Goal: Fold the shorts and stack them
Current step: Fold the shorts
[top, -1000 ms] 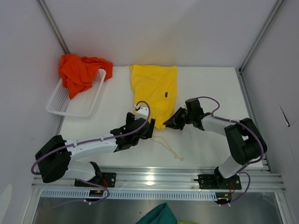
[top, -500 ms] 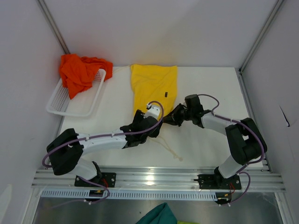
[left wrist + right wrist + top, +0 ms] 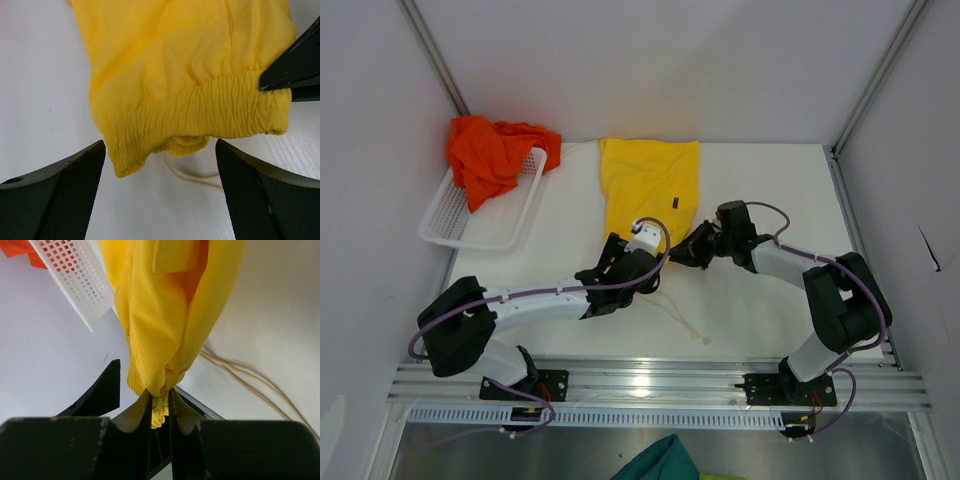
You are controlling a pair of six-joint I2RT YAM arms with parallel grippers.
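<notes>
The yellow shorts (image 3: 650, 185) lie at the table's back centre, waistband lifted toward me, with white drawstrings (image 3: 685, 322) trailing forward. My right gripper (image 3: 682, 254) is shut on the right end of the elastic waistband (image 3: 160, 407). My left gripper (image 3: 642, 272) is open, its jaws set wide on either side of the waistband's left corner (image 3: 125, 160), with nothing between the pads. The right fingertip shows in the left wrist view (image 3: 292, 70). The orange-red shorts (image 3: 490, 152) lie bunched in the white basket (image 3: 485, 232) at the back left.
The basket stands by the left wall; its corner shows in the right wrist view (image 3: 80, 280). A teal-green cloth (image 3: 660, 462) lies below the table's front rail. Metal frame posts stand at the back corners.
My left gripper has shifted slightly at the waistband's left corner. My right gripper has shifted slightly back and left with the waistband end in it.
</notes>
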